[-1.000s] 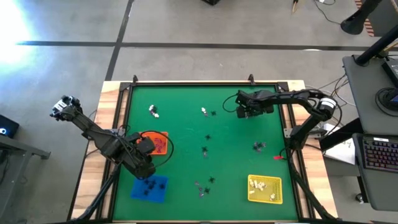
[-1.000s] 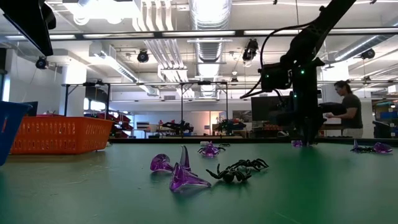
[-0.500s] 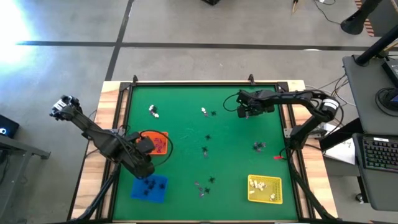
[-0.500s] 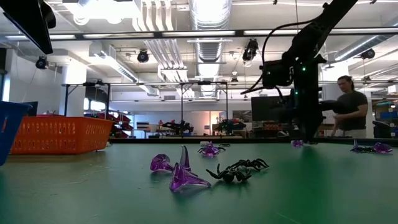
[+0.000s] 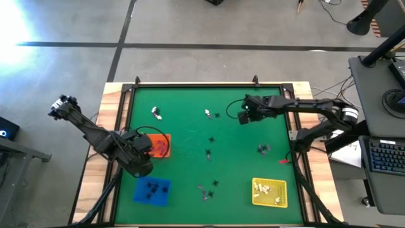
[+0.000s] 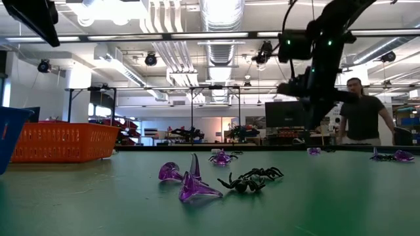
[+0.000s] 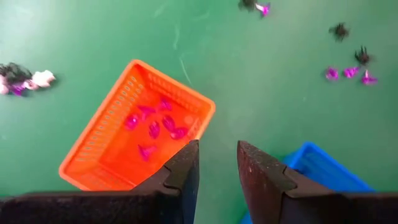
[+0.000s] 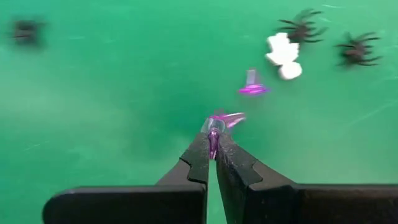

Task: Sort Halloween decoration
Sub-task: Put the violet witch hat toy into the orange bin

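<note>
Holding purple trinkets (image 7: 154, 127) — orange tray (image 7: 99, 142), blue tray (image 5: 152, 190) — black spiders (image 5: 150, 189)

An orange tray (image 5: 160, 145) sits at the left of the green table (image 5: 190, 164). A blue tray (image 5: 152, 190) is at the lower left, a yellow tray (image 5: 269, 192) at the lower right. A person (image 6: 363, 118) stands far behind at the right.

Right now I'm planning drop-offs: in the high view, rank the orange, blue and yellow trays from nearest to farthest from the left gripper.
1. Orange tray, just beside the left gripper, toward the table's middle.
2. Blue tray, at the near edge.
3. Yellow tray, far across on the right side.
</note>
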